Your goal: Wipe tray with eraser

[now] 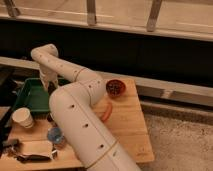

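light: dim, warm | background: dark | jaws: shaded, over tray (29, 96)

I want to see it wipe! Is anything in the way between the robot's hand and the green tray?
Nothing visible is. The gripper hangs right over the tray, near its right side. The eraser can't be made out here.

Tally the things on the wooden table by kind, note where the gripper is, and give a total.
Green tray: 1
Dark bowl: 1
Paper cup: 1
Orange-red stick: 1
Clear blue cup: 1
Crumpled wrapper: 1
Total: at least 6
The gripper hangs over the tray's right side.
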